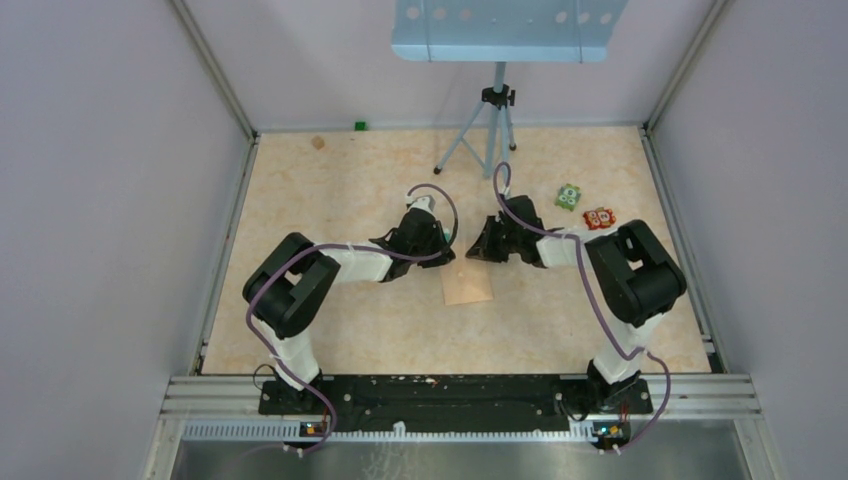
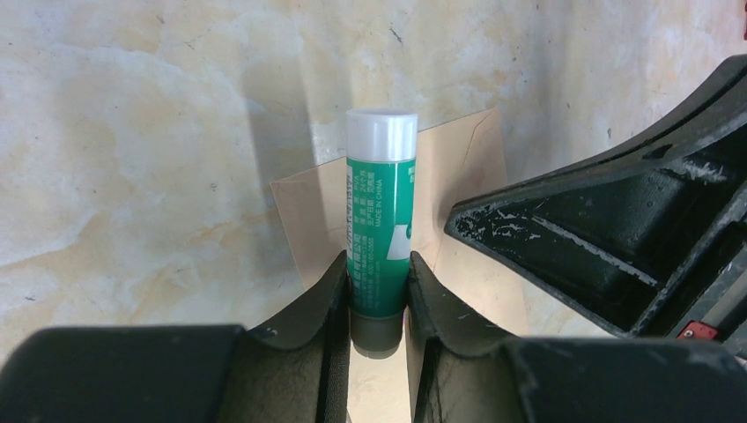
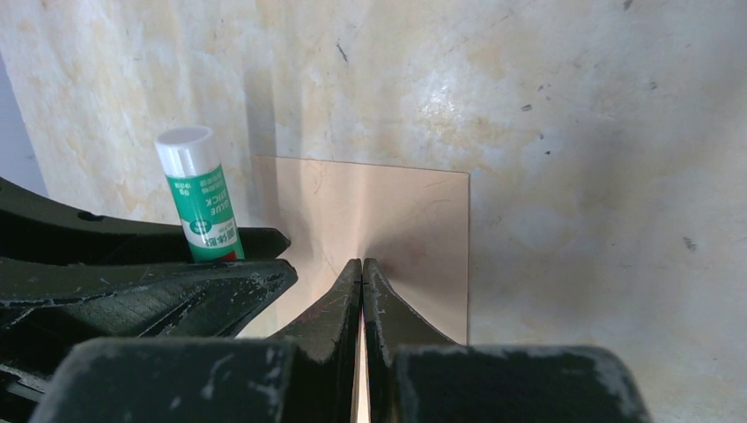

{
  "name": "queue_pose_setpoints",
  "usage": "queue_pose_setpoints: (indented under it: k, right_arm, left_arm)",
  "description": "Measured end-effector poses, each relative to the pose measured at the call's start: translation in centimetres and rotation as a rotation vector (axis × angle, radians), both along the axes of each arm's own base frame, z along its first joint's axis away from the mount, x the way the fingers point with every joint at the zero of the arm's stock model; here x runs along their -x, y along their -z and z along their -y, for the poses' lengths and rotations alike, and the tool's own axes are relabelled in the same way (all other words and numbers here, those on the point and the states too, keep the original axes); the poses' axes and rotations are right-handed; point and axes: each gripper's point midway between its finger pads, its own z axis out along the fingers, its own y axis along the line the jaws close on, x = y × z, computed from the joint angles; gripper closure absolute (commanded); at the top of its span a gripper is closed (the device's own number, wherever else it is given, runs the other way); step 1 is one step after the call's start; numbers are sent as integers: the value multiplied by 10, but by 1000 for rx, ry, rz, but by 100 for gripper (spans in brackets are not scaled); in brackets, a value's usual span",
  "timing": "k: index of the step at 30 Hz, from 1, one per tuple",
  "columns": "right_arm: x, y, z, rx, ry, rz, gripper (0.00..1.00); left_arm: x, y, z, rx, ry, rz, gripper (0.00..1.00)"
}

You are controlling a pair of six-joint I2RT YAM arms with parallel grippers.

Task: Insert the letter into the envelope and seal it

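Envelope (image 1: 467,288) lies on counter (image 1: 330,180) between the arms, letter not visible and presumably inside, with right pincer (image 3: 362,269) closed over its middle, apparently to steady it, while left pincer (image 2: 377,273) grips a capped green glue stick (image 2: 380,203) upright just beside, likely for sealing the flap.

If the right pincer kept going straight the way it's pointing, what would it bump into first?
Probably the envelope: the right pincer, shut, aims at that tan sheet lying flat on the table. Depth is unclear; its tips may already touch it.
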Motion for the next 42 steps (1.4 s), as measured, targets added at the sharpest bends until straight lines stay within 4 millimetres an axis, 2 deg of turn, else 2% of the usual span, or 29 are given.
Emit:
queue_pose_setpoints:
  k: [15, 42]
  right_arm:
    - [21, 0, -9, 0, -44, -1, 100]
    - [47, 1, -21, -3, -100, -4, 100]
  left_arm:
    - [-3, 1, -2, 16, -56, -19, 100]
    - [-6, 1, 1, 37, -72, -20, 100]
